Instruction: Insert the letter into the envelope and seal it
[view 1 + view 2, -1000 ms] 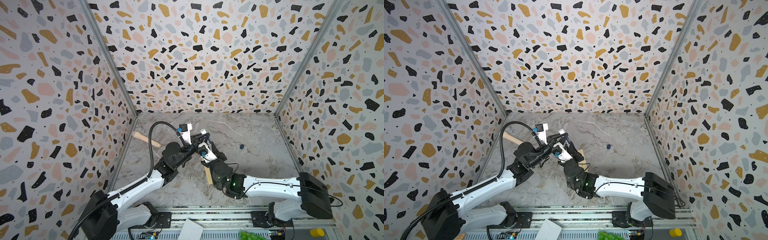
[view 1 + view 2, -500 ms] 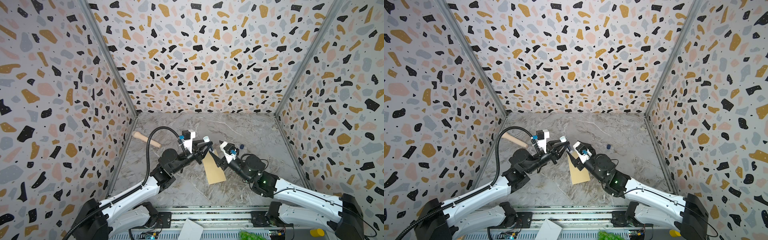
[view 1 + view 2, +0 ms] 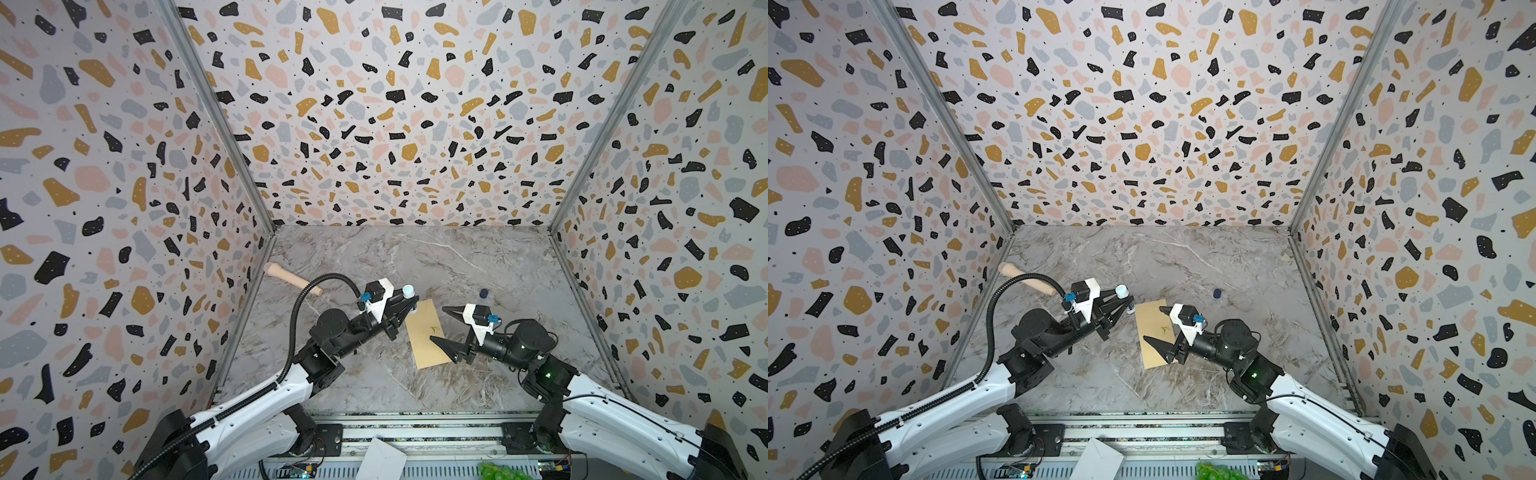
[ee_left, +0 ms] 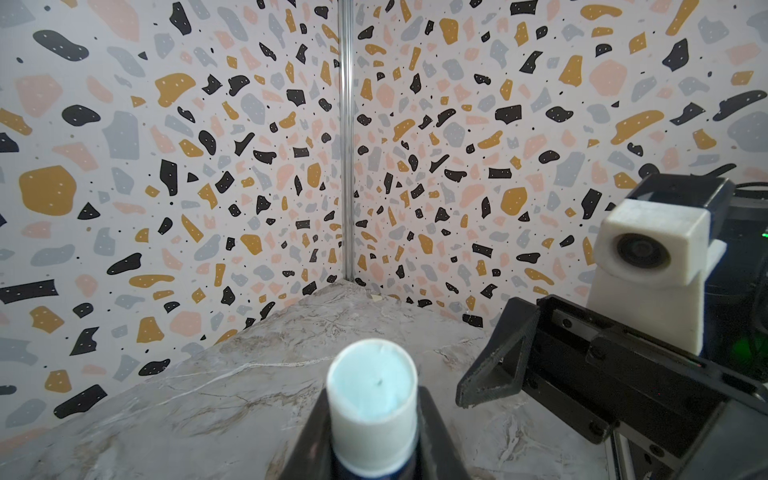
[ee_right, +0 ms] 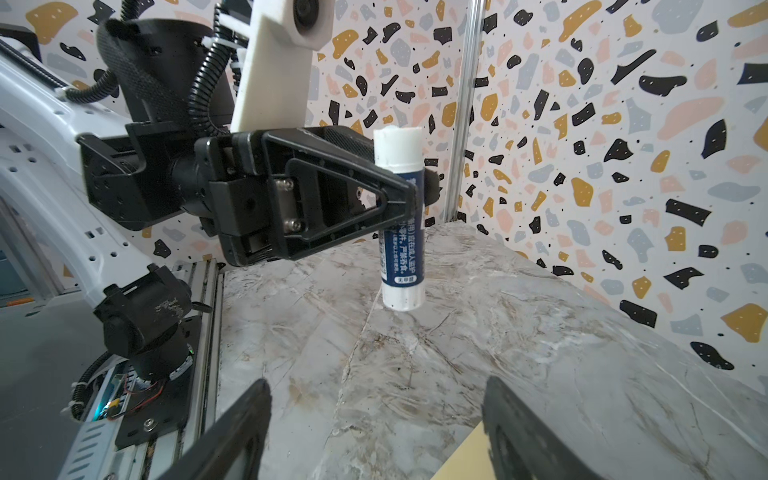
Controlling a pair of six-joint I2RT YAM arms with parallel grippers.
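Nearest me, the envelope (image 3: 428, 334) lies flat on the counter (image 3: 374, 386), mid-front, between my two arms. Letter not in sight. It may be inside, can't tell.

Handling, my judgement: thin kraft paper, so light and floppy. It will slide on this smooth marble-look top and crease if pinched hard. Flat as it lies there's nothing to bite. I'd pin it with one fingertip or take an edge or corner, best the long side toward my right arm.

Long axis runs near-to-far, with the far end leaning slightly left in both top views. The face with the gold mark (image 3: 433, 328) is up. No flap visible, so I can't say which end opens.

My right fingers (image 3: 446, 349) are spread wide and empty over the envelope's right long edge, pointing left across it. Just beside the far left corner, my left fingers (image 5: 395, 192) are clamped on an uncapped glue stick (image 5: 401, 232), upright, glue end up.

Farther back is a small dark blue cap (image 3: 483, 294). Far left is a wooden handle (image 3: 293, 279).
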